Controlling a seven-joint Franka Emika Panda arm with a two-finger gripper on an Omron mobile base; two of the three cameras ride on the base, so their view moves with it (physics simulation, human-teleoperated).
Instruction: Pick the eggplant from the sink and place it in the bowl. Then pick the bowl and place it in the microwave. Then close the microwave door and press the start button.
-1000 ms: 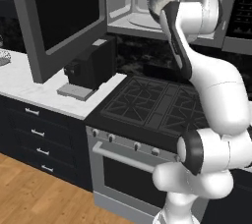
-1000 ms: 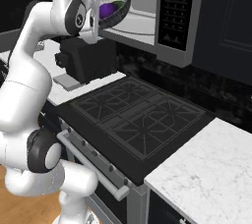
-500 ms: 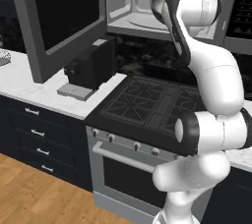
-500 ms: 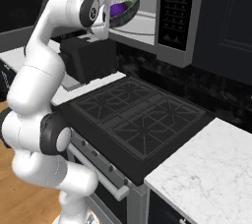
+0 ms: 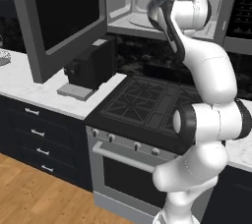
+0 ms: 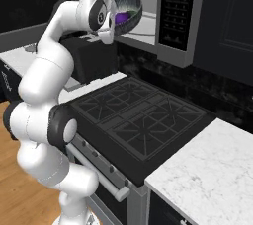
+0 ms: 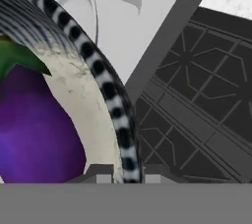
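gripper (image 7: 120, 179) pinching rim of dark ribbed bowl (image 6: 129, 6), upper centre; purple eggplant (image 6: 121, 18) inside. rigid, likely slippery; keep level.

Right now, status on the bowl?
End effector shut on bowl rim, at microwave opening. Eggplant inside bowl. Microwave door open, nothing blocking.

My way into the microwave (image 5: 147, 19) lies open — its door (image 5: 59, 16) swung wide left, stove (image 6: 138, 115) below.
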